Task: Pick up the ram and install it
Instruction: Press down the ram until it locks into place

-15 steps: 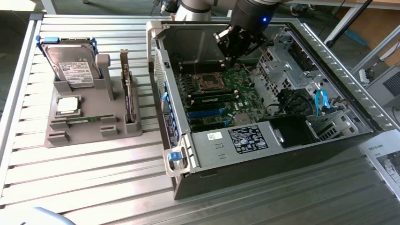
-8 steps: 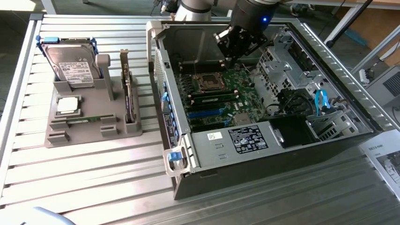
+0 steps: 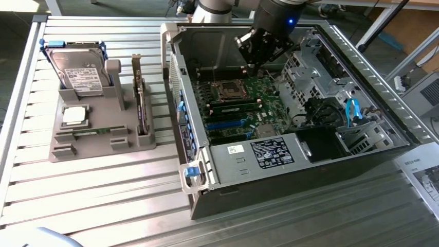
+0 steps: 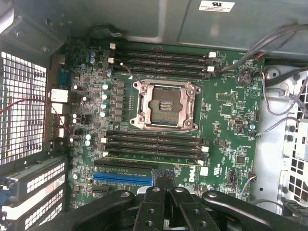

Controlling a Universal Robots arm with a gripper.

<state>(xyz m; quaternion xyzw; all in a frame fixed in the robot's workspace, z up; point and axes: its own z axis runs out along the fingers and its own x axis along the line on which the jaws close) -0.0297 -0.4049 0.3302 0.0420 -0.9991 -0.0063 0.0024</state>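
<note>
The ram is a thin green stick standing on edge in the memory slot nearest the blue slot, beside the empty CPU socket. In the exterior view the ram shows as a green line among the black slots of the motherboard. My gripper hangs above the board inside the open computer case, apart from the ram. In the wrist view my gripper is shut, its black fingers pressed together with nothing between them.
A grey fixture at the exterior view's left holds a silver hard drive with blue rails and an upright card. Case walls, a drive cage and loose cables ring the board. A paper sheet lies at the right.
</note>
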